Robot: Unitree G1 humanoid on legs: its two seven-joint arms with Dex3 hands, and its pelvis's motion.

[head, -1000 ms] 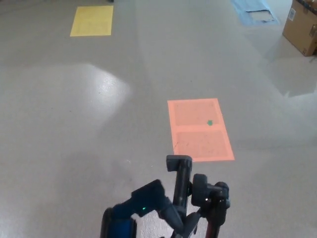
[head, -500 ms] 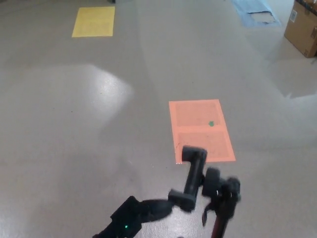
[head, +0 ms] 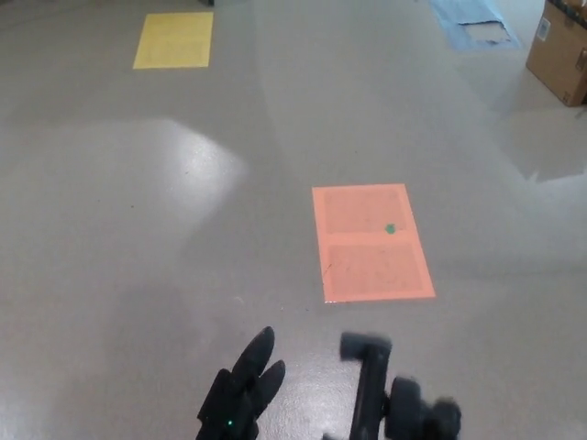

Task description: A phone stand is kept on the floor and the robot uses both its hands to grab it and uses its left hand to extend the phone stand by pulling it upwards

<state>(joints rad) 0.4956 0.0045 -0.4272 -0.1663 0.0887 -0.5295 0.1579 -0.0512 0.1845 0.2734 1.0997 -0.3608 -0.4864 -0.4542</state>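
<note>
Although the task called for both hands on the phone stand (head: 371,385), the left hand (head: 240,390) hovered at about nine o'clock of it, apart, fingers spread on nothing; the right hand was out of sight. Drawing the left hand back looked next. Beyond, at twelve o'clock, lay an orange mat (head: 371,241) on the grey floor (head: 138,229), a yellow mat (head: 173,39) farther off.

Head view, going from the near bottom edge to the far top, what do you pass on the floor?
Left hand and phone stand nearest → orange rectangle → yellow rectangle, with the cardboard box and blue sheet also at the far end.
</note>
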